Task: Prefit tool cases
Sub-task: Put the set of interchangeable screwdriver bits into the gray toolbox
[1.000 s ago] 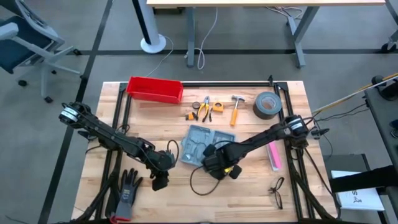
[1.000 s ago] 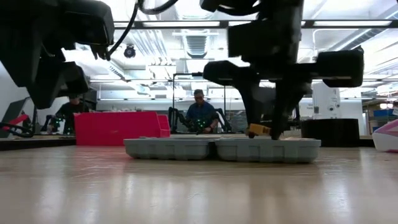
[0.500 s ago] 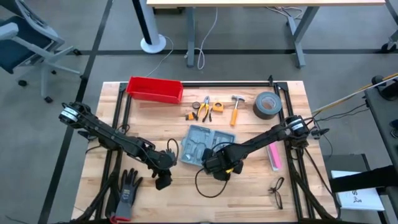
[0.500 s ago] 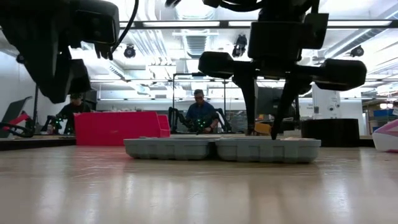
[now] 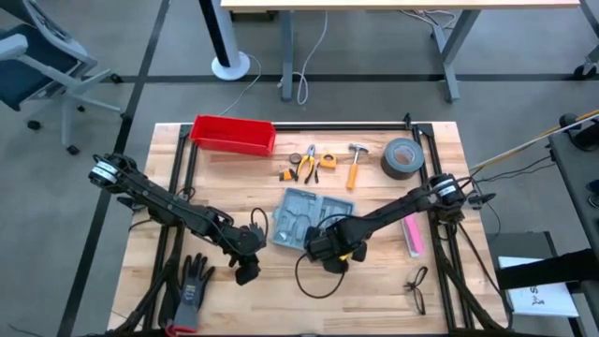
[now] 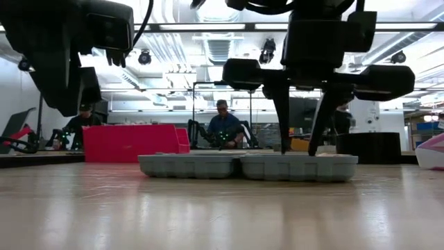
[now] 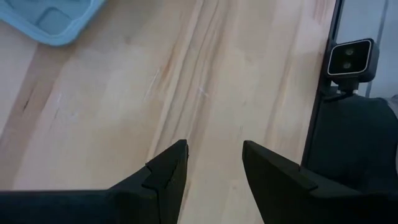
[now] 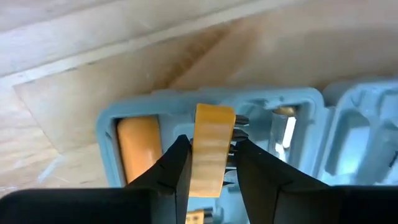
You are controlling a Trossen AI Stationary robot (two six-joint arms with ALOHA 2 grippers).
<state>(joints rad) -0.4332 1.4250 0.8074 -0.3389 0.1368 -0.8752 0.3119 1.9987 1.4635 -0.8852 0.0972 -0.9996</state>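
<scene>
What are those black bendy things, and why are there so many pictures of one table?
They are two robot arms. One camera looks down from above, one sits at table height, and each arm carries one near its fingers. On the wooden table lie an open grey-blue tool case, a red bin, a hammer, a roll of tape, gloves and glasses. The right gripper is over the case, its fingers pinching a yellow tool above the case's slots. The left gripper waits over bare wood near the case, holding nothing, fingers apart.
</scene>
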